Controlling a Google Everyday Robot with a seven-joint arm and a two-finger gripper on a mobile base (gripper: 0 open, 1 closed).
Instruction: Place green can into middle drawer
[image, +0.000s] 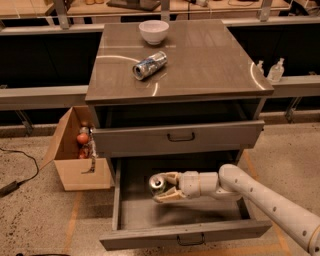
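hand (162, 188) clasping green can (156, 183), low inside pulled-out middle drawer (150, 238)

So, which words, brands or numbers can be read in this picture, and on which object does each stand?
None can be read.
The silver-blue can on the cabinet top: print too blurred.
The green can, held by the gripper inside the open middle drawer: print too blurred.
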